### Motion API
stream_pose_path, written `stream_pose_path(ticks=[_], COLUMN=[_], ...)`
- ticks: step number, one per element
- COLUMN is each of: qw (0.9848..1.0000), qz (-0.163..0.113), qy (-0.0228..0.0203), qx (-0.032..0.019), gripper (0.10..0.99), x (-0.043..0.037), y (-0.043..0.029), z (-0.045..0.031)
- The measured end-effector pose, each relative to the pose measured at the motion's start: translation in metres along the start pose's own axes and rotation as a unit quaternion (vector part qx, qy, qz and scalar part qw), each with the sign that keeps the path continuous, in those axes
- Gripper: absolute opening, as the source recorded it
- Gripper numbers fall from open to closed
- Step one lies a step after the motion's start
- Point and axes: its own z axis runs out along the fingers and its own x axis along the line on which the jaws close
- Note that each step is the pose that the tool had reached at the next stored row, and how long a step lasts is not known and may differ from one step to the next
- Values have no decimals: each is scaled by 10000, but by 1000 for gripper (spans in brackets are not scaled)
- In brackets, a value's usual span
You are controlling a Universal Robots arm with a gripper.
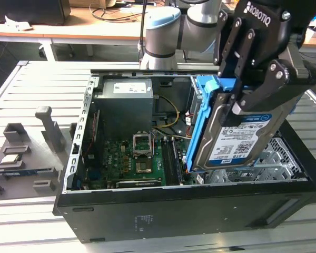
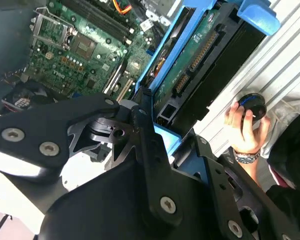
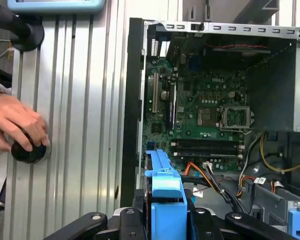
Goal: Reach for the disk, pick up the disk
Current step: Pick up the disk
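Observation:
The disk (image 1: 237,145), silver-black with a white-and-blue label and blue side rails, stands on edge and tilted over the right part of the open computer case (image 1: 147,216). My gripper (image 1: 236,105) is shut on its upper end, black fingers pressing both faces. In both wrist views the disk's blue rail (image 3: 165,187) runs out from between the fingers (image 2: 140,125), and in the second its connector edge too. The disk's lower end hangs just above the metal drive cage (image 1: 276,158).
Inside the case lie a green motherboard (image 1: 139,158), a grey power supply (image 1: 124,103) and loose cables (image 3: 270,150). Grey fixtures (image 1: 47,132) stand on the slatted table at the exterior view's left. A person's hand (image 3: 15,120) rests on a black knob (image 3: 27,152) beside the case.

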Motion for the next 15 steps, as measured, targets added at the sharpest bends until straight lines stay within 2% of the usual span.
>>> stream_pose_path(ticks=[5,7,10,15], qw=[10000,10000,10000,10000], qz=[1,3,7,20], qy=[0,3,10,20], qx=[0,0,-1,-2], gripper=[369,369,369,369], x=[-52,-107,-182,-260], y=[-273,-413,-576,-753], z=[-8,1,16,55])
